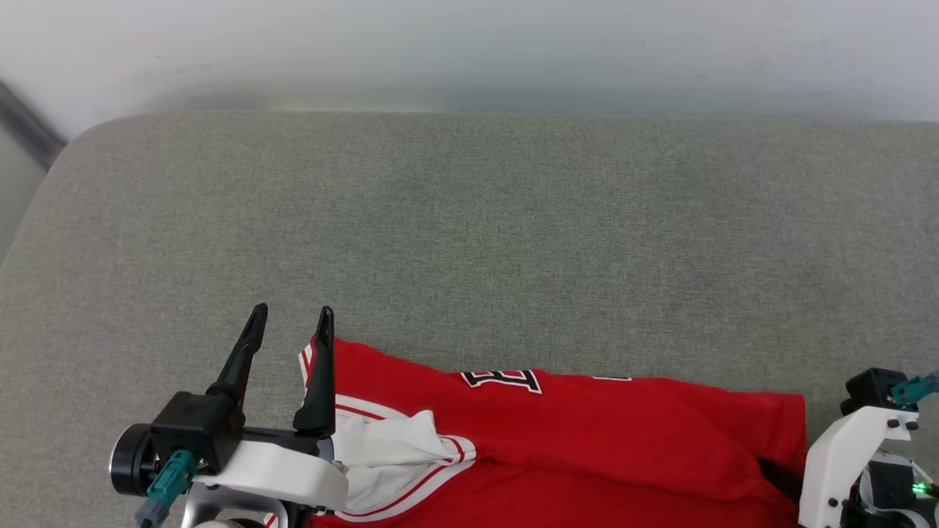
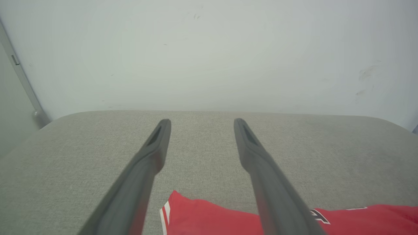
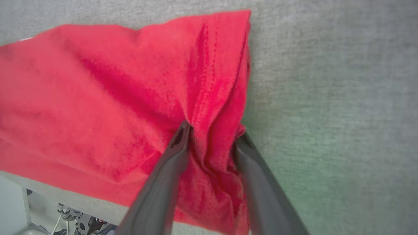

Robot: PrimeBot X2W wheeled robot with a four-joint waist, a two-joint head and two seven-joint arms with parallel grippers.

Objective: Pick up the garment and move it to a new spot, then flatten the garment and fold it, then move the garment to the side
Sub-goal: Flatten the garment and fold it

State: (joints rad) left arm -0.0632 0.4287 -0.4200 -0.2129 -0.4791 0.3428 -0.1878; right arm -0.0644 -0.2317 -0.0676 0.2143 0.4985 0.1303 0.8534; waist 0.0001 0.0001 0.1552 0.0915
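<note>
Right hand (image 3: 213, 132) closes on bunched edge of garment (image 1: 587, 433), seemingly to pull it flat; left hand (image 1: 292, 314) spread, empty, over opposite end.

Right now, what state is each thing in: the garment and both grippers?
garment: lying rumpled on the grey cushion, a white sleeve folded over it.
left gripper: open, holding nothing, by the garment's striped corner.
right gripper: closing on a bunched fold at the garment's red edge.
</note>
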